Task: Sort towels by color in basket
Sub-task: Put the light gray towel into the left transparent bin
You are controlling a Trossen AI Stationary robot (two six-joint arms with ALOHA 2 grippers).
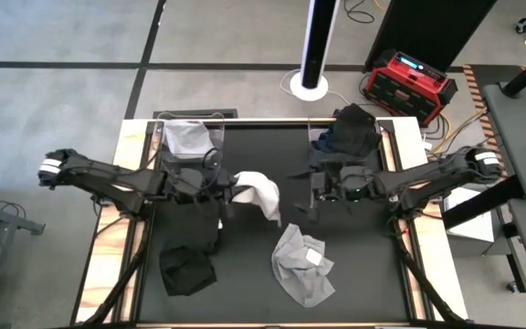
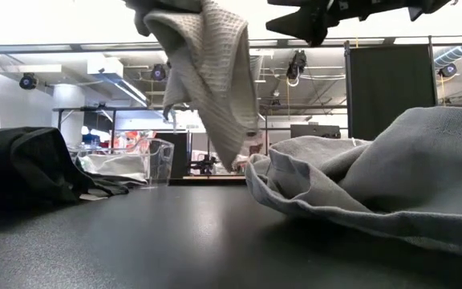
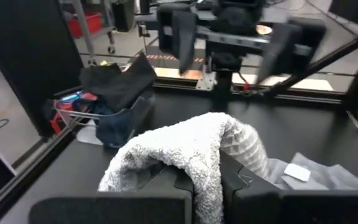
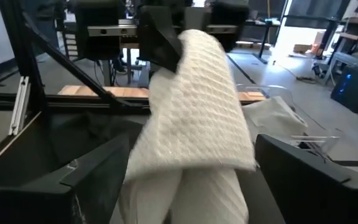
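Above the middle of the counter, between the two baskets, hangs a white waffle-weave towel, pinched at one edge by the left end effector, clamped fully shut on the cloth. Just beside the towel, on the side toward the dark-towel basket, sits the right end effector, fingers spread wide with nothing in them, the cloth draped in front of the gap. Below and a little toward the front edge from the hanging towel lies a light grey towel with a small white tag, crumpled flat; farther off, toward the left arm's side, a black towel in a heap. Behind the left end effector stands the clear basket with pale cloth inside. Judging by the drape: light, limp, no stiffness at all, likely to swing and fold on itself, not fragile. Textured weave, so unlikely to slip from a firm pinch. Best taken at a bunched fold or corner rather than the flat middle, and gripped high enough to lift the trailing end clear of the basket rim.
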